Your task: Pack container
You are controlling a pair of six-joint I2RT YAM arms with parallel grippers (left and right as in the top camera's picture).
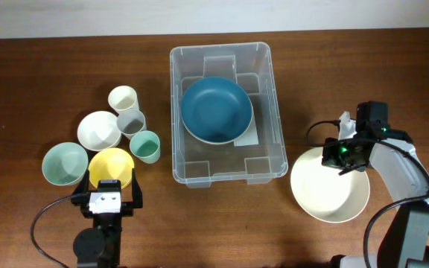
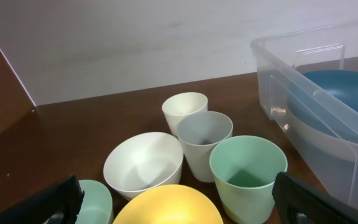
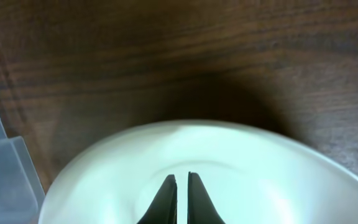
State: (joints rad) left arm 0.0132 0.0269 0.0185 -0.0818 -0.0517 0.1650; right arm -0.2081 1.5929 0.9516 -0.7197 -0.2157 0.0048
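The clear plastic container [image 1: 267, 160] stands at the table's middle and holds a large blue bowl [image 1: 216, 109]; its wall also shows in the left wrist view [image 2: 316, 112]. My left gripper [image 1: 111, 190] is open, its fingers either side of the near edge of a yellow bowl [image 1: 111, 165], which also shows in the left wrist view [image 2: 166, 205]. My right gripper [image 1: 342, 154] hangs over the far rim of a big white bowl [image 1: 330, 190]. In the right wrist view its fingers [image 3: 182, 177] are shut with a hairline gap, over the bowl's inside [image 3: 260, 180], holding nothing.
Left of the container stand a white bowl [image 1: 98, 129], a pale green bowl [image 1: 64, 163], a cream cup [image 1: 123, 98], a grey cup [image 1: 131, 121] and a green cup [image 1: 145, 147]. Arm cables run along the table's front edge.
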